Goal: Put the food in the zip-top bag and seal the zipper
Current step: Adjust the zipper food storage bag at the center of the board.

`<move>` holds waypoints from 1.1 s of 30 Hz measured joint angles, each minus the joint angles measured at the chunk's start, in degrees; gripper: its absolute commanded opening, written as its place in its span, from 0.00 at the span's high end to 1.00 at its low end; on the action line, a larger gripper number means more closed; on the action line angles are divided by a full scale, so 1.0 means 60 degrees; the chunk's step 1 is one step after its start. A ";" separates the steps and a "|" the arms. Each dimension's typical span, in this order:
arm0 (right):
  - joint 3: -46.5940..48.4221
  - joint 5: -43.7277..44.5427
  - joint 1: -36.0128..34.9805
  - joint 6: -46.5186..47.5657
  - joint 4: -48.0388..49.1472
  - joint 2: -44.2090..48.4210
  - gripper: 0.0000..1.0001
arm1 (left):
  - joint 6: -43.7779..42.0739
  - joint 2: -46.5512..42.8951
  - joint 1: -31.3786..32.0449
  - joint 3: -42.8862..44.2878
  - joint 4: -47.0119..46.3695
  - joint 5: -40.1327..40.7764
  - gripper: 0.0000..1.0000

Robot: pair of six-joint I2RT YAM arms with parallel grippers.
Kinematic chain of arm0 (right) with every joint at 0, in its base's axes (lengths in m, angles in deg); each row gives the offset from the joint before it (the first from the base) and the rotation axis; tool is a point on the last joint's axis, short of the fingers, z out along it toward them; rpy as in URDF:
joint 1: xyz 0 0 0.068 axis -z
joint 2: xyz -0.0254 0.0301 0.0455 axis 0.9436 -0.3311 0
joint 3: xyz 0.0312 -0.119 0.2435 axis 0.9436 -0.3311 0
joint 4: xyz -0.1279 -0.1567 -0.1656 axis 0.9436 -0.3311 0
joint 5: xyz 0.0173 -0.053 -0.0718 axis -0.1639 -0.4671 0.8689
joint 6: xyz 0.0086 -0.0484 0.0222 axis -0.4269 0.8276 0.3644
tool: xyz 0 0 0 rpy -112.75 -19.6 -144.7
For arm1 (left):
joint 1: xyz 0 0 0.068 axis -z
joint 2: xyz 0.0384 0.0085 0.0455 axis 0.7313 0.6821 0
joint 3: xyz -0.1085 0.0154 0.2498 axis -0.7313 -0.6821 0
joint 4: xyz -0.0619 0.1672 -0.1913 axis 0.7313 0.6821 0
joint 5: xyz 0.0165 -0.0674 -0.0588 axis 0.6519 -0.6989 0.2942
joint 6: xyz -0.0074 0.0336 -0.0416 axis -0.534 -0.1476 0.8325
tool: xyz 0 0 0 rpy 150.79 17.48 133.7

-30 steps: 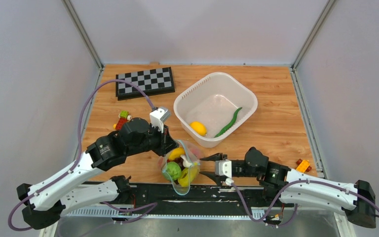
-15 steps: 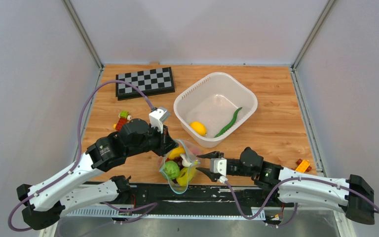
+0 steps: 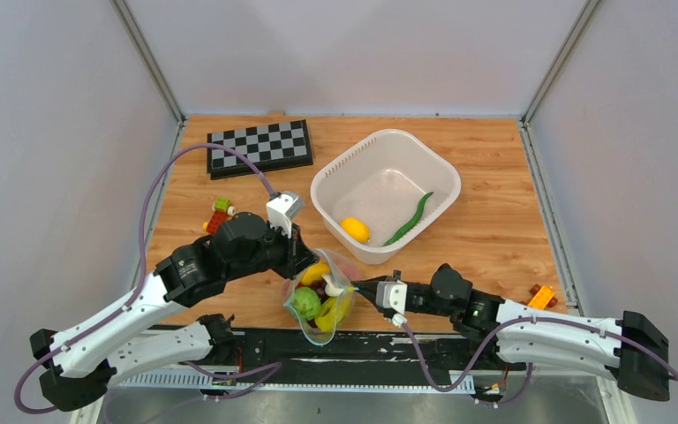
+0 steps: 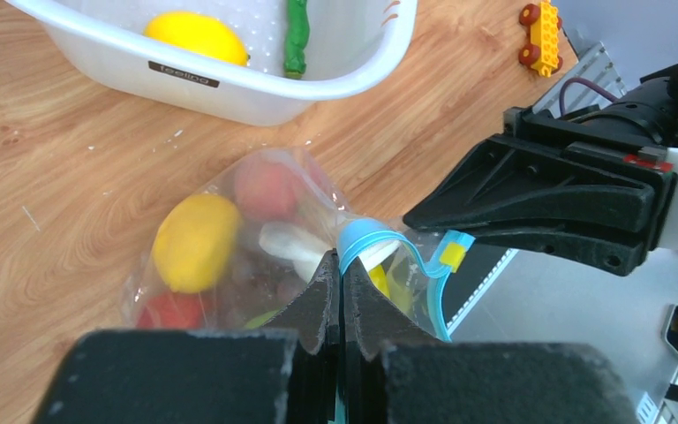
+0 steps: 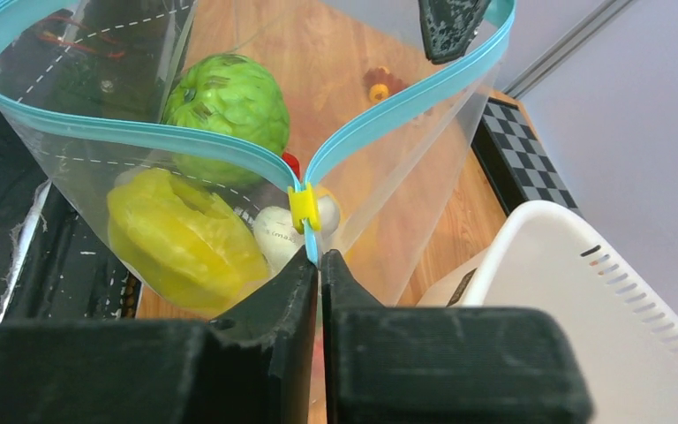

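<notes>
The clear zip-top bag [image 3: 322, 300] hangs at the table's near edge, holding several fruits: a yellow lemon [image 4: 196, 240], a green fruit [image 5: 227, 99], a yellow piece [image 5: 181, 240] and a pink peach [image 4: 266, 186]. Its teal-blue zipper [image 5: 154, 138] gapes open; the yellow slider [image 5: 304, 208] sits at one end. My left gripper [image 4: 342, 261] is shut on the zipper edge [image 4: 362, 238]. My right gripper [image 5: 320, 261] is shut on the zipper end just below the slider. A lemon [image 3: 355, 230] and a green chili [image 3: 410, 219] lie in the basket.
A white perforated basket [image 3: 380, 150] stands right of centre. A folded chessboard [image 3: 259, 147] lies at the back left. Toy blocks sit at the left [image 3: 219, 213] and the right edge [image 3: 541, 296].
My right gripper closed on the zipper end; it was open a second ago. The left gripper holds still.
</notes>
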 measured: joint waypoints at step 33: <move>0.0058 0.0499 0.1370 -0.1381 -0.0226 0.0022 1.00 | -0.3242 -0.1464 0.0000 0.0787 0.4339 -0.1279 0.00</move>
